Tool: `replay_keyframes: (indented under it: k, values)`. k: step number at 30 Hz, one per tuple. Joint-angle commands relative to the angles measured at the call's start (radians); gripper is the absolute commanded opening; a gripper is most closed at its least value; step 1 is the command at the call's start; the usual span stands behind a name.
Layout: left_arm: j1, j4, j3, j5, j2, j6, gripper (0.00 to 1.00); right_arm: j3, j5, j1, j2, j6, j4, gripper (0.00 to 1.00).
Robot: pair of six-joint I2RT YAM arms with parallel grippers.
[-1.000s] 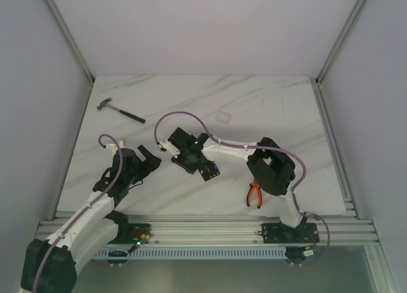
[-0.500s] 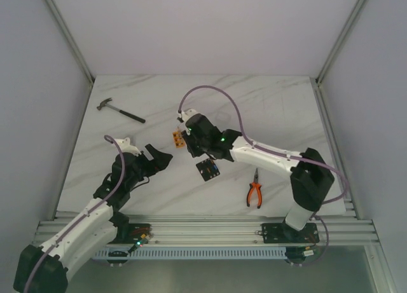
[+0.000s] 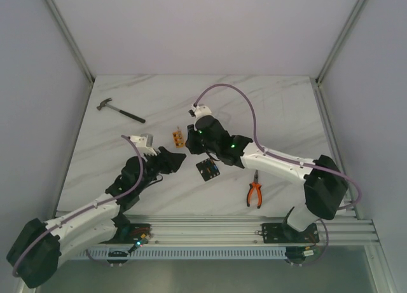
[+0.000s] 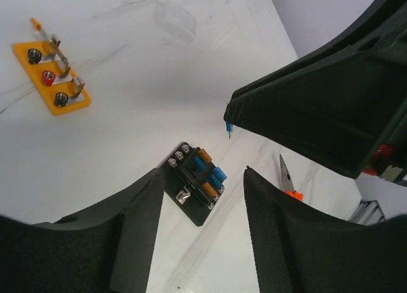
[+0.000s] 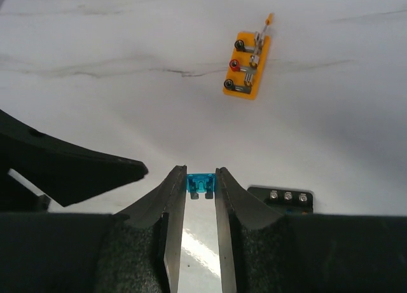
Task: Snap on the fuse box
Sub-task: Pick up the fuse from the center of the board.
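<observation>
The fuse box (image 3: 207,170) is a small black square with blue and orange fuses, flat on the marble table. It also shows in the left wrist view (image 4: 196,185) and at the lower right of the right wrist view (image 5: 283,197). My right gripper (image 3: 198,150) (image 5: 201,175) is shut on a small blue fuse (image 5: 201,183) and hangs just above and left of the box. That fuse shows in the left wrist view (image 4: 227,129) too. My left gripper (image 3: 175,159) (image 4: 203,172) is open and empty, pointing at the box from its left.
An orange terminal block (image 3: 178,138) (image 5: 248,64) lies just beyond the grippers. Orange-handled pliers (image 3: 255,192) lie right of the box. A hammer (image 3: 119,110) lies at the far left. A clear plastic cover (image 4: 175,21) lies farther back.
My right arm has stretched out and its gripper has moved from over the box to just up-left of it. My left gripper has moved right, toward the box.
</observation>
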Motion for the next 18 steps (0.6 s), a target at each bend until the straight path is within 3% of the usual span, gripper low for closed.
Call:
replay_keyframes:
  k: [1,6,18]
  values:
    - [-0.034,0.144,0.03,-0.037,0.056,0.071,0.58,-0.031,0.027,0.004,-0.036,0.055,0.078,0.12]
    - [-0.06,0.196,0.056,-0.044,0.118,0.092,0.47,-0.048,0.025,0.004,-0.076,0.069,0.094,0.12]
    - [-0.077,0.253,0.093,-0.062,0.199,0.11,0.38,-0.061,0.008,0.005,-0.074,0.081,0.102,0.13]
